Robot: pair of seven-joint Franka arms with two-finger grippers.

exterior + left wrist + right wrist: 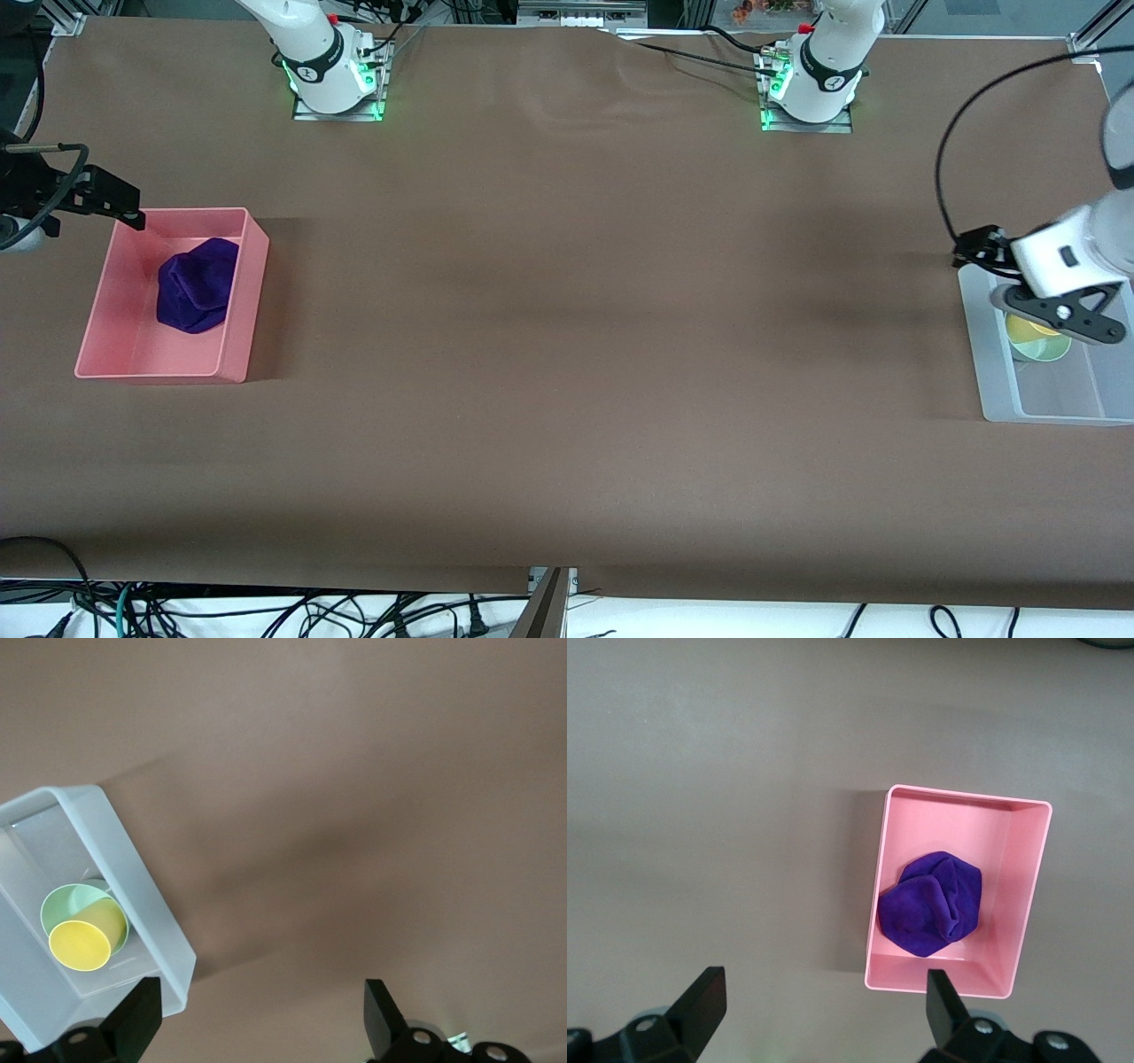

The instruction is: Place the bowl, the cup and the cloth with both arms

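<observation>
I saw two white arms with black joint rings, their bases [335, 80] glowing green. Black cables looped off the left arm's wrist [1059, 257]; black, wedge-tipped fingers [137, 1023] carried small pale screws.

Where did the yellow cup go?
The yellow cup sits inside the green bowl, in the clear bin at the left arm's end of the table. The left gripper hangs open above that bin.
</observation>
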